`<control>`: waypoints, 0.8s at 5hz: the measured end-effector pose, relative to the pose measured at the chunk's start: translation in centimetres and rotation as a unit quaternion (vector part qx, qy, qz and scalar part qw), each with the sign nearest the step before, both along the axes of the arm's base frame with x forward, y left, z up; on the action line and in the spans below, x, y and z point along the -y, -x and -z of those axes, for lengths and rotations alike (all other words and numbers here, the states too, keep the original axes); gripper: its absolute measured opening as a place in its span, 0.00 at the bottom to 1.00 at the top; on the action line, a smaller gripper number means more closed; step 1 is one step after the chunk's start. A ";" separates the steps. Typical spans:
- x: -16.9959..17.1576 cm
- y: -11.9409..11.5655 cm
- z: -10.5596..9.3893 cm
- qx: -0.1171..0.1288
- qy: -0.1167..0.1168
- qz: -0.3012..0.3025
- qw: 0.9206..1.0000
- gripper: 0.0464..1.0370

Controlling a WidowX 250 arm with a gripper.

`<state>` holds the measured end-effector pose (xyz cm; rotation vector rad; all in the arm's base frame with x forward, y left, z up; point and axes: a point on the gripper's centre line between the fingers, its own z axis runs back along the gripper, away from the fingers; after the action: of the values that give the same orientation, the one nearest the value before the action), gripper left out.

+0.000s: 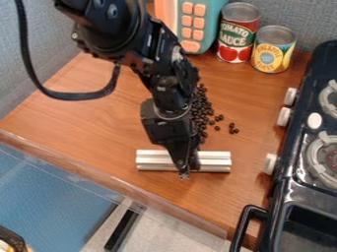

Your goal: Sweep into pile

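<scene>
beans (203, 109) and bar (154, 160) sit partly behind the tool (188, 169); i cannot tell its opening or hold.

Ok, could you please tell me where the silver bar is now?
In the camera view, the silver bar lies at the gripper, below centre on the wooden counter, left of the stove and nearer the camera than the beans.
</scene>
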<state>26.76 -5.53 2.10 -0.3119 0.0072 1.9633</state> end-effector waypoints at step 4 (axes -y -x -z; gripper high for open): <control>-1.6 -3.3 0.2 0.015 -0.027 -0.004 1.000 0.30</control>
<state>30.02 -3.94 1.87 -0.3063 -0.0674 1.9637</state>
